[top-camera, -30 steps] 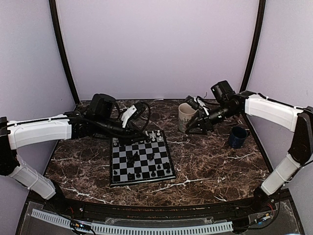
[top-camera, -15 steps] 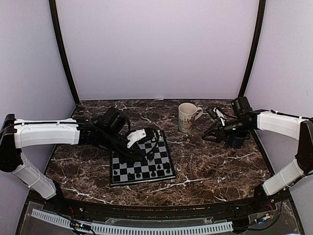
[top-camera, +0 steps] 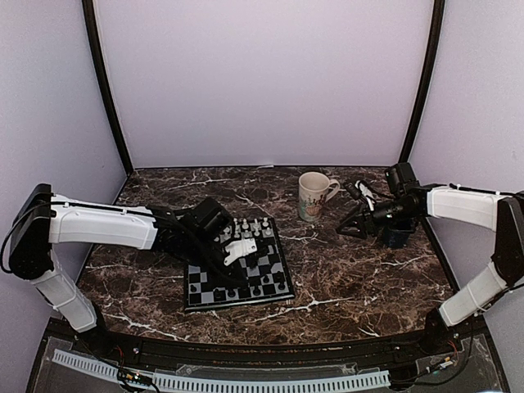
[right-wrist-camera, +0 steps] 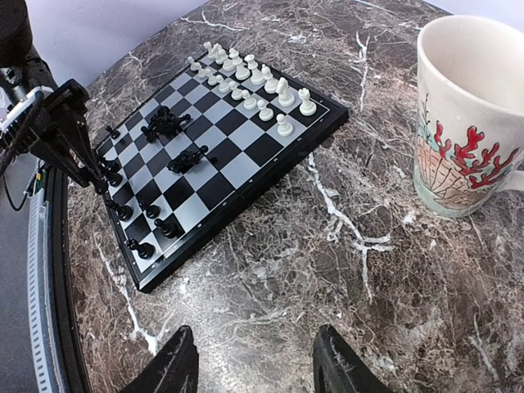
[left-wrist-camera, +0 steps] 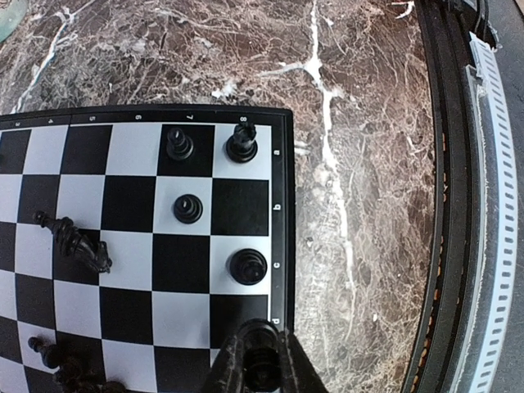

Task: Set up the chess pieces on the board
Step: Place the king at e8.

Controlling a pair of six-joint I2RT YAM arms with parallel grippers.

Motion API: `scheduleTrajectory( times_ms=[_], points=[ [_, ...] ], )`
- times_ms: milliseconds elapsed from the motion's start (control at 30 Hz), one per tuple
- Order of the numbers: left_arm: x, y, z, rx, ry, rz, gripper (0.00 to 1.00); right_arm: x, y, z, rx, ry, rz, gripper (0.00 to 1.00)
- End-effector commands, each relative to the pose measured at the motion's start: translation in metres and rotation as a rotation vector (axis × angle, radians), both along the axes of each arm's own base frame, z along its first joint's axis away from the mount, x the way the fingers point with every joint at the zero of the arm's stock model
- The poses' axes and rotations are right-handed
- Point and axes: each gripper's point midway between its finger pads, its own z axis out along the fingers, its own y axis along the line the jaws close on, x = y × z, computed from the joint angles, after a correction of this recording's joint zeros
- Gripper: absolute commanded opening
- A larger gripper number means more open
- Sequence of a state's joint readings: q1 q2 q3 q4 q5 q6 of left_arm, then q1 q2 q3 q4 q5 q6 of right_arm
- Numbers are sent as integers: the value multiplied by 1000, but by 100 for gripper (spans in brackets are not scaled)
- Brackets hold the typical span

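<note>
The left fingers (left-wrist-camera: 232,370) pinch a black piece (left-wrist-camera: 260,359) over the near edge of the board (left-wrist-camera: 127,205), beside standing black pieces (left-wrist-camera: 247,266). Others lie toppled mid-board. White pieces (right-wrist-camera: 246,70) line the far rows. The right fingers (right-wrist-camera: 176,364) hang half open and empty above the worktop (right-wrist-camera: 327,246), with a mug (right-wrist-camera: 467,123) just beside them.

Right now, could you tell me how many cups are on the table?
2: a cream mug right of the board; a dark blue cup partly hidden under the right arm.

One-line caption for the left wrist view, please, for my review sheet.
Left gripper, jaws shut on a black piece at the board edge; standing pieces beyond, several toppled pieces.
</note>
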State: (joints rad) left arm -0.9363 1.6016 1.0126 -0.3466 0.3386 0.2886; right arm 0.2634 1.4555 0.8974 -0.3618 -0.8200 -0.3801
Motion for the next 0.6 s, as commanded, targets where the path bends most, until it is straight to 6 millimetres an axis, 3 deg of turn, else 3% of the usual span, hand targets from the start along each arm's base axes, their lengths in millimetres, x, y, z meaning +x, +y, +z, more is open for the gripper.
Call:
scheduleTrajectory(
  times_ms=[0, 567],
  points=[
    [-3, 0, -11, 21, -3, -28, 16, 6, 4, 10, 31, -29, 13, 49],
    [-1, -3, -29, 59, 17, -30, 20, 5, 5, 8, 35, -17, 22, 49]
  ],
)
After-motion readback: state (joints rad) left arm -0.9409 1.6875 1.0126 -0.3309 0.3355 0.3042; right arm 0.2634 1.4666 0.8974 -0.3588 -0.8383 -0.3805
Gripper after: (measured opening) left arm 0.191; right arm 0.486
